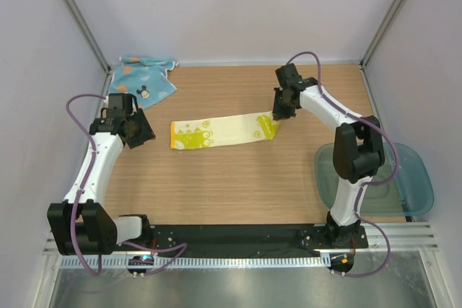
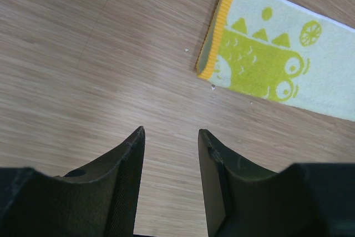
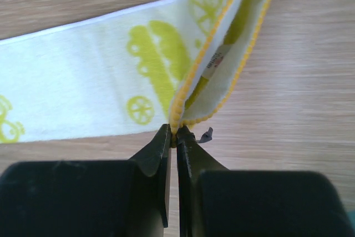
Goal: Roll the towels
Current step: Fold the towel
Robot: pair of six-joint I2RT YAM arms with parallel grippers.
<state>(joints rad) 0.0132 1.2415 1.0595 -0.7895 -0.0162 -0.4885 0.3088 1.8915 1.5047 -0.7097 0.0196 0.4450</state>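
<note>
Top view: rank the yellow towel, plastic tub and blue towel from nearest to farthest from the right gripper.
1. Yellow towel, centre; its right end is pinched in the right gripper.
2. Plastic tub, on the near right.
3. Blue towel, far-left corner.

I saw a wood-grain worktop (image 1: pixel 238 178) boxed in by plain white walls (image 1: pixel 238 5) at the back and both sides. Bare metal posts (image 1: pixel 76 16) ran up from its two far corners. A black strip (image 1: pixel 238 234) lined the near edge, with a ribbed rail (image 1: pixel 253 259) just below it. The light was soft and even.
</note>
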